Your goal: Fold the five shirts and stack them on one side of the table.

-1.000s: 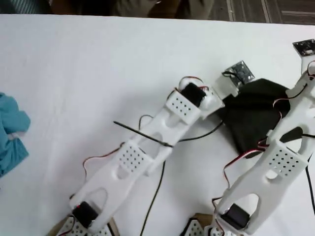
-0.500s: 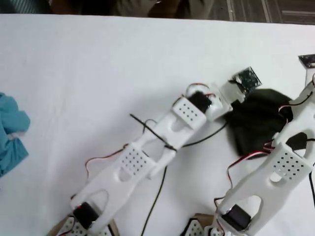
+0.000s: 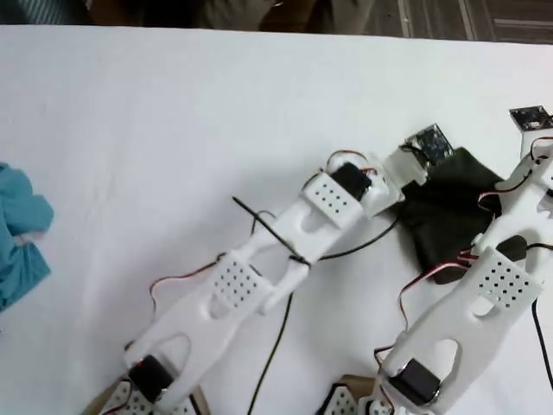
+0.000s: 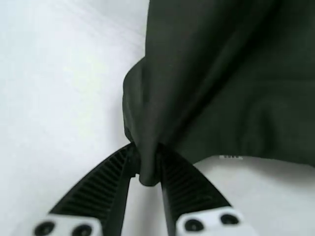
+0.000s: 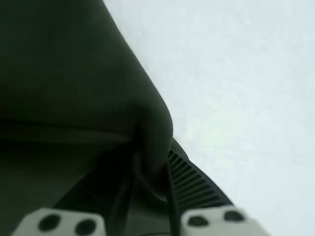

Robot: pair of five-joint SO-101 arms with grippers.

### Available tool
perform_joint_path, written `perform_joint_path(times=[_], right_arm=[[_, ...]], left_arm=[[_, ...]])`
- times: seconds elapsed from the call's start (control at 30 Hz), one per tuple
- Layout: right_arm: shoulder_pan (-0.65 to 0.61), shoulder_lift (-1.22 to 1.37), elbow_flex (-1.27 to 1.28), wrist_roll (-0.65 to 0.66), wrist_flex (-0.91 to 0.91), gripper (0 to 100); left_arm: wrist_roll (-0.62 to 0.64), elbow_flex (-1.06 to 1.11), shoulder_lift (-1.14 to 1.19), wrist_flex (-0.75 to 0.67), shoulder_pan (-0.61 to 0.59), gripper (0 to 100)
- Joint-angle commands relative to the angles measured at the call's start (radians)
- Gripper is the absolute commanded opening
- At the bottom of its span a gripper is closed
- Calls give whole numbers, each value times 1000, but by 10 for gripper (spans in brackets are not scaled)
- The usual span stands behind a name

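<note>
Tabletop [image 3: 173, 112]: white and plain, running from the arm bases at the near edge out to a dark floor [image 3: 432, 13] beyond the far edge.
Right arm [image 3: 467, 311]: rises from the near edge and leans a short way out, with its wrist over the shirt's right side.
Left arm [image 3: 259, 268]: stretched low and long on a diagonal from the near left, its wrist meeting the shirt's left edge.
Right end effector [image 5: 150, 167]: pressed together on a thick roll of dark cloth at the shirt's edge.
Left end effector [image 4: 145, 162]: fingers pinching a bunched tip of the same cloth, which fans out above the pinch.
Black shirt [image 3: 441, 216]: a crumpled heap on the right of the tabletop, between the two wrists. I judge each side is gripped so the cloth can be lifted and drawn flat for a fold.
Blue shirt [image 3: 17, 233]: bunched at the left edge, well apart from both arms and not yet folded.
</note>
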Motion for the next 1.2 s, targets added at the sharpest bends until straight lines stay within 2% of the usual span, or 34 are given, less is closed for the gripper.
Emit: perform_joint_path(times=[0.0, 0.1, 0.17, 0.27, 0.4, 0.53, 0.73, 0.93, 1.17], right_arm=[[-7, -8, -54, -11, -8, 77], [-27, -8, -140, -38, 16, 177], [-47, -8, -219, -38, 44, 211], [-79, -8, -351, -44, 93, 213], [-133, -8, -549, -46, 257, 213], [-162, -24, -575, -68, 277, 212], [-228, -217, -172, -71, 277, 212], [-306, -590, 422, -68, 263, 212], [-259, -842, 944, 23, 48, 212]], left_arm=[[8, -21, -66, 68, -37, 146], [8, -97, -84, 141, -48, 257], [9, -154, -98, 167, -57, 298], [9, -257, -114, 229, -91, 305], [9, -397, -124, 423, -147, 305], [9, -433, -132, 568, -189, 293], [8, -432, -133, 614, -239, 154], [9, -430, -135, 618, -327, 151], [9, -429, -130, 618, -388, 151]])
